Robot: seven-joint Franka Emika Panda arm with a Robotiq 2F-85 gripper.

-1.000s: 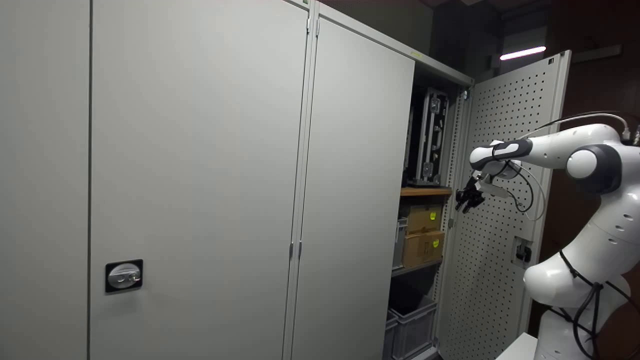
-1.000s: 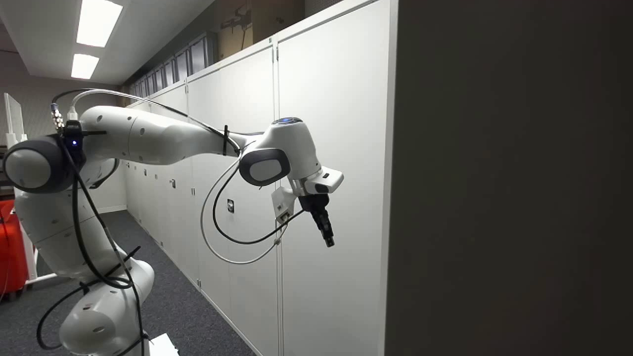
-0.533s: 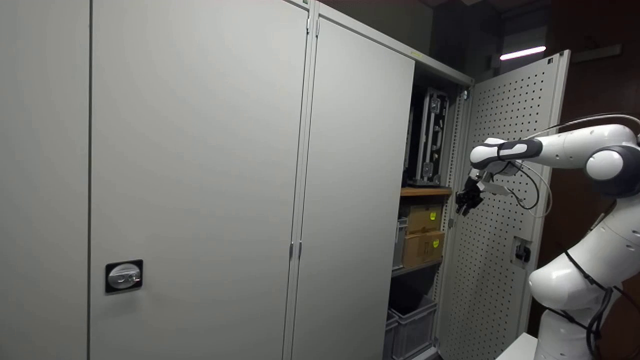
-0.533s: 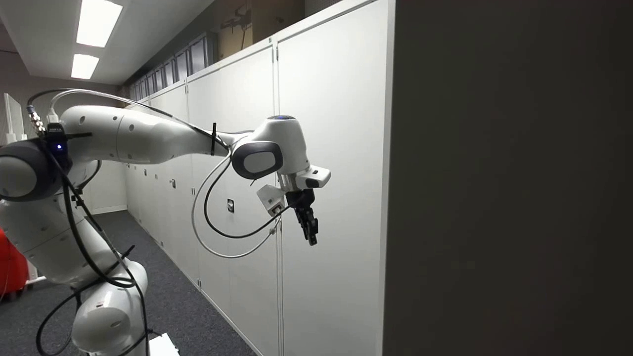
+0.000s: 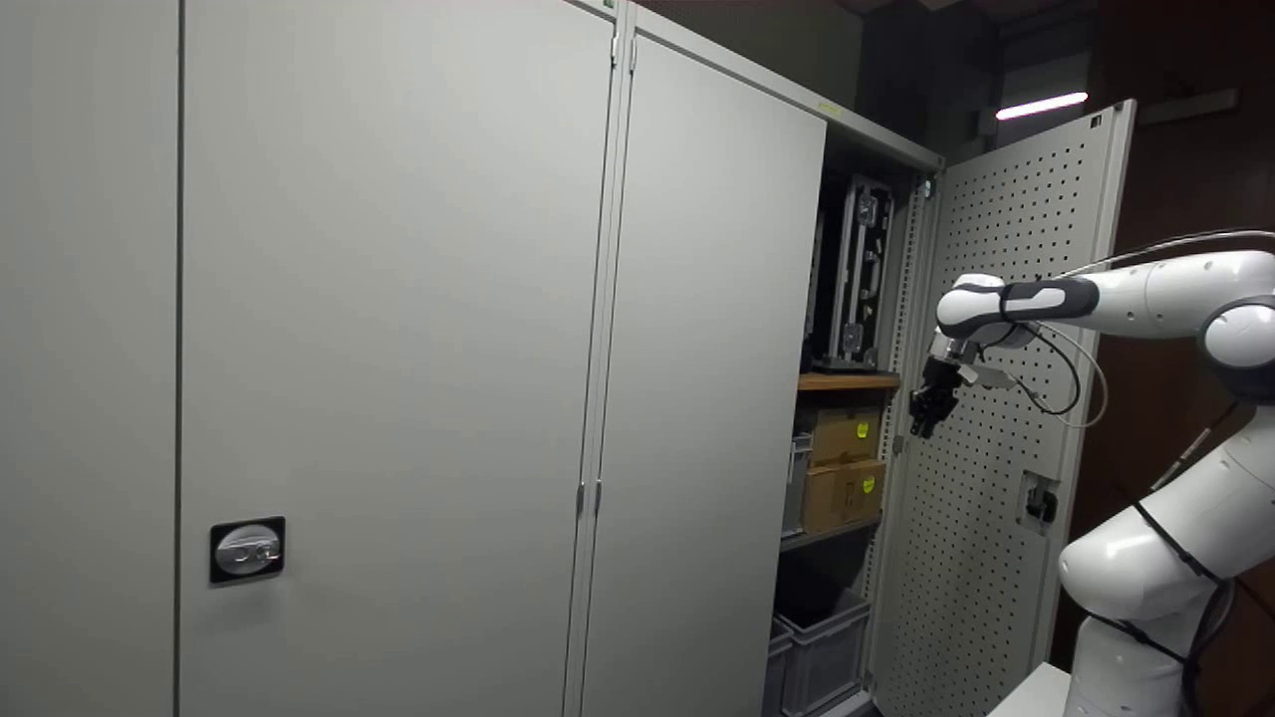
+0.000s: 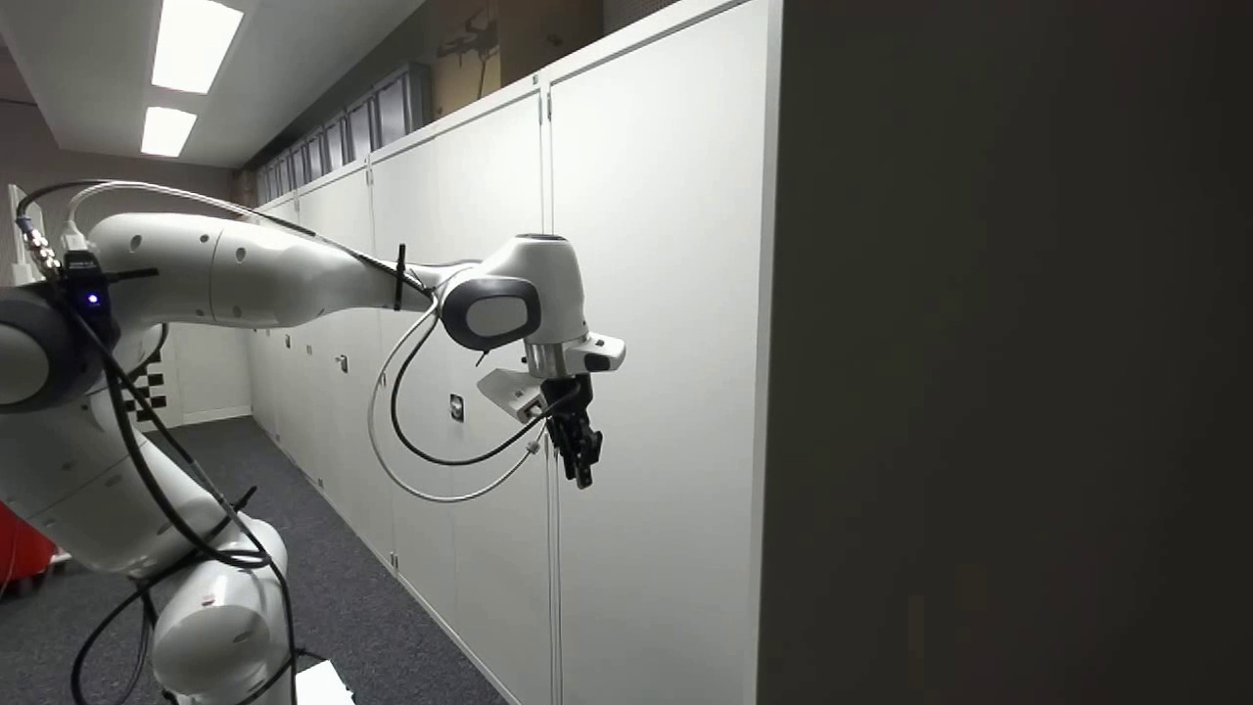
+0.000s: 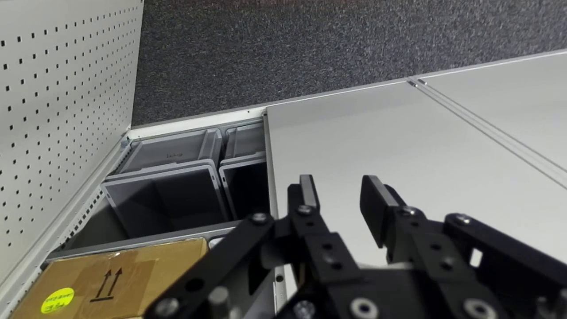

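The tool (image 7: 340,195), as I look across at it, hangs spread and empty near the perforated door (image 5: 971,518), not touching it. That one door is already open; the flat door (image 5: 707,378) beside it is still shut. Just inside the perforated door's hinge side sit two cardboard boxes (image 5: 845,495), one grey crate (image 5: 794,493) and, lower, two grey bins (image 7: 177,150).

You've got glowing rectangular ceiling lights (image 6: 196,44) overhead, speckled dark-grey carpet (image 7: 288,55) below, plus some partly hidden bright red thing (image 6: 20,548).
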